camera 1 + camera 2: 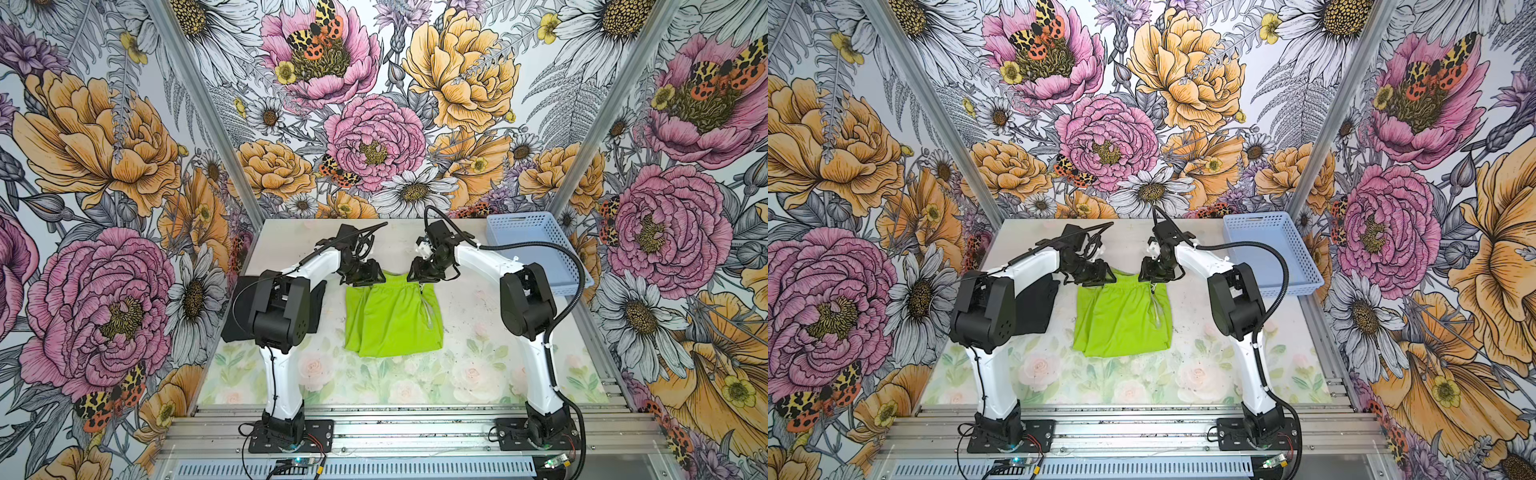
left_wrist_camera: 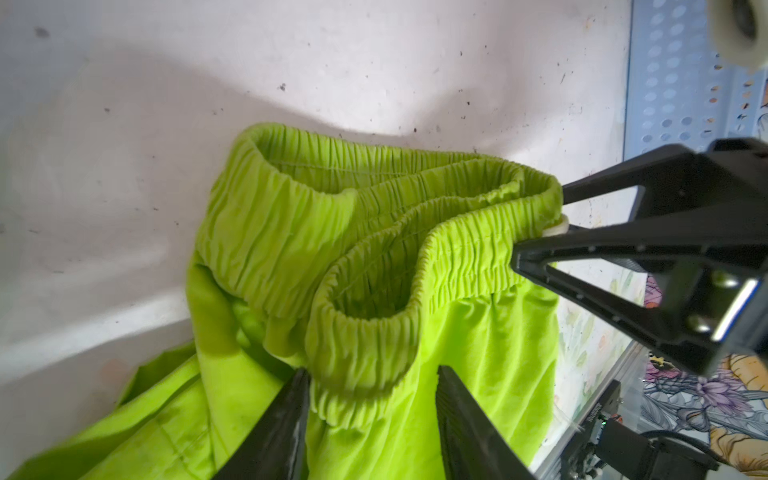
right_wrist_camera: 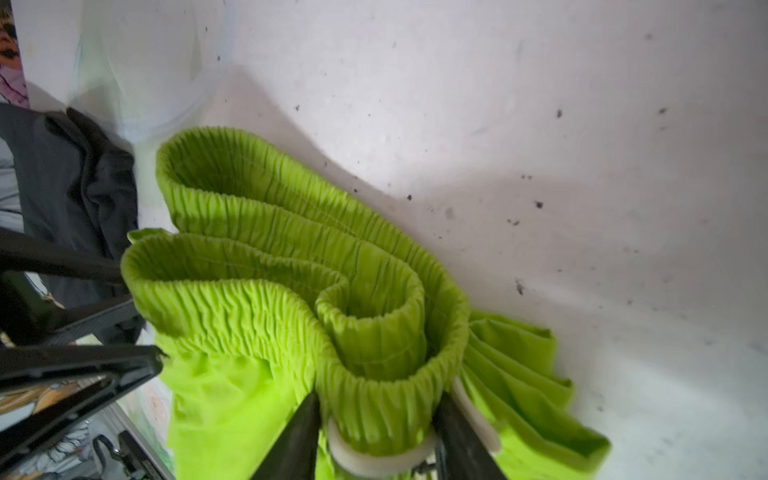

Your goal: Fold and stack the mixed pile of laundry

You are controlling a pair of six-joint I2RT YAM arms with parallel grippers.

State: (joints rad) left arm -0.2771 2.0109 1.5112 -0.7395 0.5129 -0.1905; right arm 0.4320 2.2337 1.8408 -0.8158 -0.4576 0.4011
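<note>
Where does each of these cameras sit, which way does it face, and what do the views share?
Top views: high at the front, looking down toward the back wall; left arm, right arm, lime-green shorts, blue basket.
Left wrist: along the left gripper at the waistband; right gripper opposite.
Right wrist: along the right gripper at the waistband; left gripper, black T-shirt beyond.
Shared: every view shows the shorts.

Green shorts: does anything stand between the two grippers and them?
Nothing visible does. The left gripper and the right gripper each have the waistband of the green shorts directly between their jaws, touching it.
</note>
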